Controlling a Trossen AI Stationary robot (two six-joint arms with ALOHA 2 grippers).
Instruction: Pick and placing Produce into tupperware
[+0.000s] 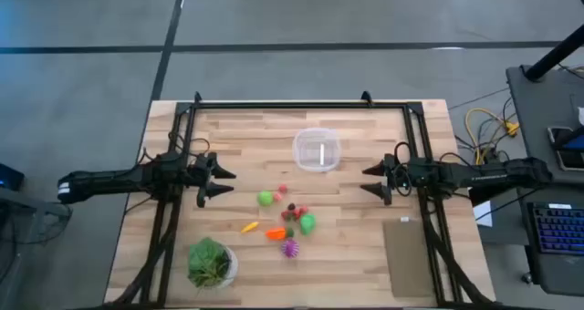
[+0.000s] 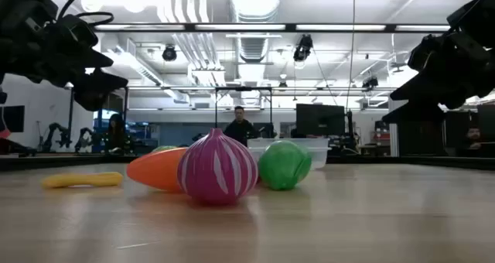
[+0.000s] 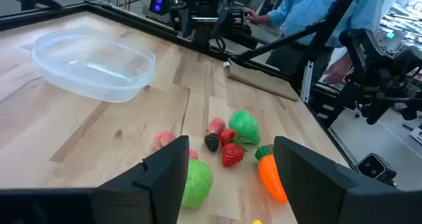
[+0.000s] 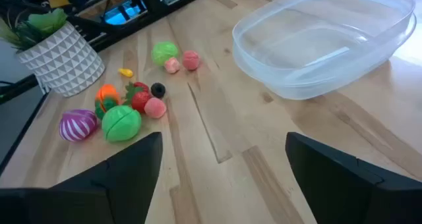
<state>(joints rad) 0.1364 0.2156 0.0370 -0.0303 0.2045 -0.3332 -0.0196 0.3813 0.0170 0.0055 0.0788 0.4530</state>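
In the high view we note the left end effector [image 1: 217, 180] at centre-left of the frame, fingers spread apart and holding nothing, above bare worktop [image 1: 365, 255]. Lower left, a potted plant [image 1: 211, 263] stands near the front edge.

The produce lies loose in the middle of the frame, below centre: a yellow piece [image 1: 249, 226] furthest left, then a green ball [image 1: 265, 198], an orange carrot [image 1: 276, 234], a cluster of small red pieces [image 1: 294, 211], a purple ball [image 1: 291, 248] and a second green piece [image 1: 307, 223]. All rest on the wood; none is in the tub.

The clear tub [image 1: 317, 149] sits upper centre, apart from the produce, and looks empty. The right wrist view confirms this: tub [image 4: 330, 39] with nothing inside, produce grouped beside the plant pot [image 4: 56, 49].

At centre-right the right end effector [image 1: 376, 180] is likewise released, fingers apart, grasping nothing. A brown flat sheet [image 1: 406, 255] lies lower right on the worktop.

In the low view, people show in the room behind the worktop.
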